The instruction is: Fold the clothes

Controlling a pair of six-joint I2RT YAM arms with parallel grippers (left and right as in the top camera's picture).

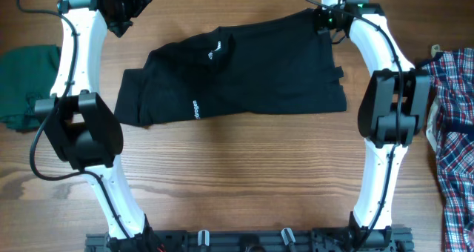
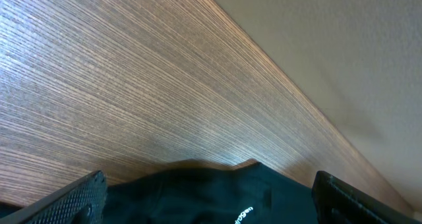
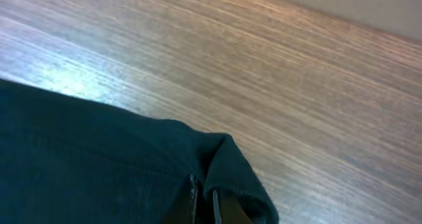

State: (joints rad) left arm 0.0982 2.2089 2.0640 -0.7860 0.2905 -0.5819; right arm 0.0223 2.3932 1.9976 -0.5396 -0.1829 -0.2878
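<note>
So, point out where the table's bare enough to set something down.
Widest bare table: between the left arm and right arm, in front of the black shirt. Crowded: green garment left, plaid shirt right.

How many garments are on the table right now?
3: black shirt mid-table, dark green garment at the left edge, plaid shirt at the right edge; others may be hidden.
</note>
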